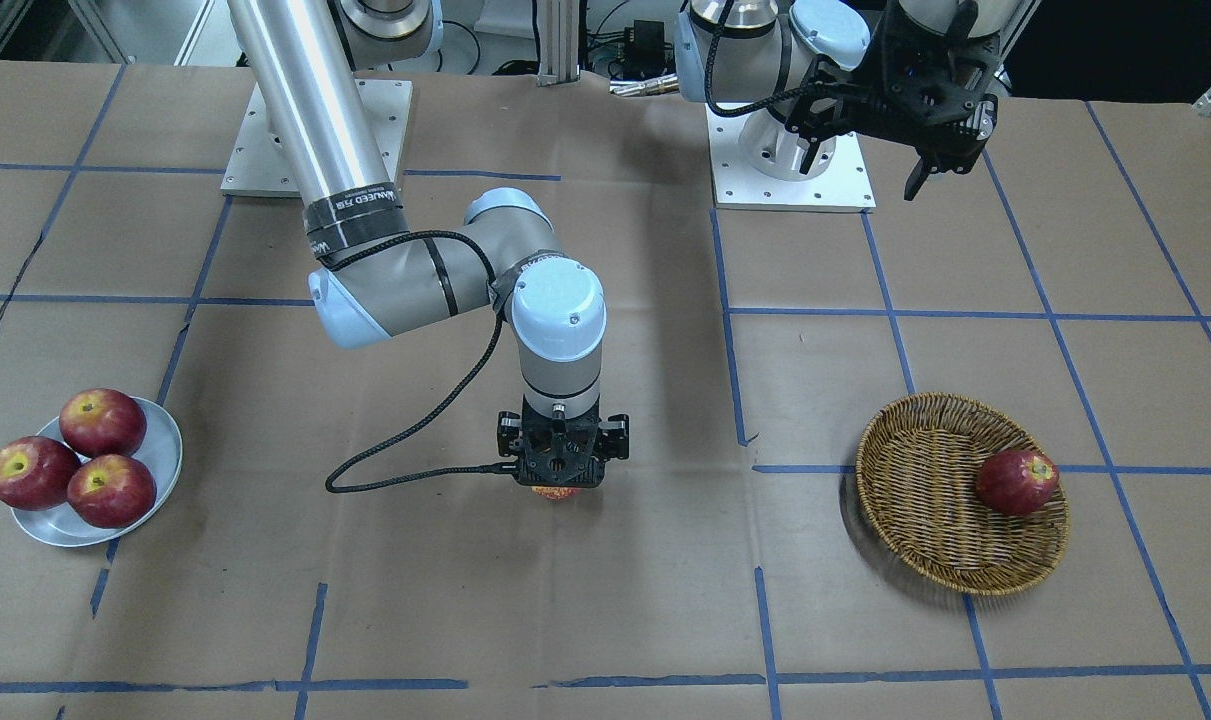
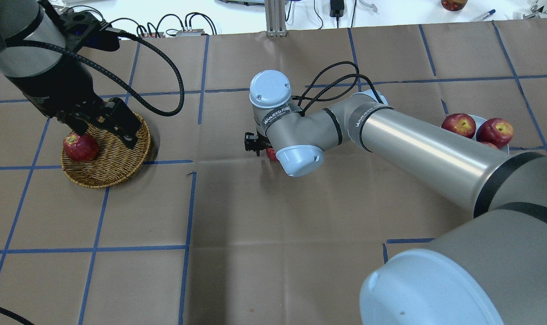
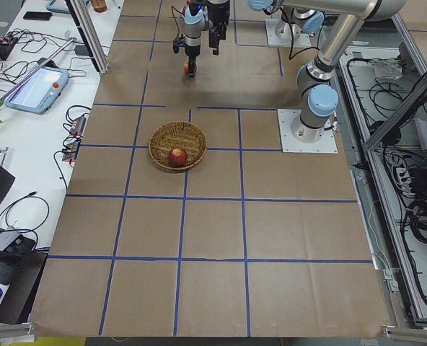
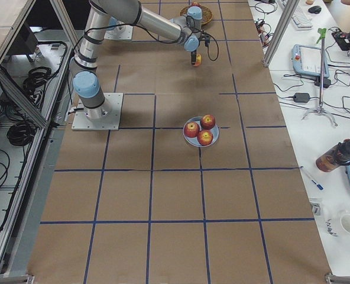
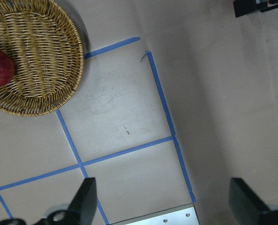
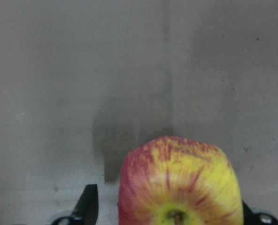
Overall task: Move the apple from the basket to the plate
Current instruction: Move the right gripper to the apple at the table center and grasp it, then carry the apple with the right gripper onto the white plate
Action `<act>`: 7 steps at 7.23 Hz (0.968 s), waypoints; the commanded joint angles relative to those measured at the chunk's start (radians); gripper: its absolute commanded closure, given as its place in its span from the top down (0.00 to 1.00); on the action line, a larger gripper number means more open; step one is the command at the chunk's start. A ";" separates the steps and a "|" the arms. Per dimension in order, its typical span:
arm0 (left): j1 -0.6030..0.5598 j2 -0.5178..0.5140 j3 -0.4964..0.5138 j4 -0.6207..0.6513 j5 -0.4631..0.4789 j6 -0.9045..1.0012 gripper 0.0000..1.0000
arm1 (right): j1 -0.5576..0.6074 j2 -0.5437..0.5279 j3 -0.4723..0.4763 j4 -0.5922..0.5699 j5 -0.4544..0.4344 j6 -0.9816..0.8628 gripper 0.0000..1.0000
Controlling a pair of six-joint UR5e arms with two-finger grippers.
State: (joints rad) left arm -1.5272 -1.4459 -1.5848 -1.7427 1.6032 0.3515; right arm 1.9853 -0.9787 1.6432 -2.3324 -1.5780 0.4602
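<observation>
Starting to close on the apple across its sides, right end effector looks well placed: firm, smooth, bruise-prone, so moderate squeeze. Left end effector spread.

We're plainly in a robotics lab here: a broad desk wrapped in brown paper and ruled into squares by strips of blue tape. A silver-and-pale-blue jointed robot arm is bolted down through a square white metal base plate, and its twin stands further along the same edge. Slotted aluminium frame posts rise at the desk's side. Tangles of black cables run along the rail behind the arms. Over on the long white side bench sit a grey handheld control pendant with a screen and a pale computer keyboard.
</observation>
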 commanded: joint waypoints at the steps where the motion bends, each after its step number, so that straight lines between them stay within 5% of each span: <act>1: -0.001 -0.007 0.002 0.008 0.021 0.000 0.99 | -0.010 -0.008 -0.003 -0.004 0.001 -0.005 0.54; 4: -0.001 -0.017 0.009 0.009 0.024 0.000 0.99 | -0.106 -0.142 -0.007 0.130 0.006 -0.097 0.46; 6: 0.001 -0.001 0.009 0.009 0.024 0.000 0.99 | -0.327 -0.318 0.021 0.348 0.012 -0.374 0.46; 7: 0.004 -0.010 0.031 0.009 0.021 0.000 0.99 | -0.441 -0.366 0.061 0.363 0.012 -0.529 0.46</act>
State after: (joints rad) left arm -1.5260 -1.4522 -1.5718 -1.7334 1.6268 0.3513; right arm 1.6873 -1.2668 1.6658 -2.0309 -1.5679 0.1195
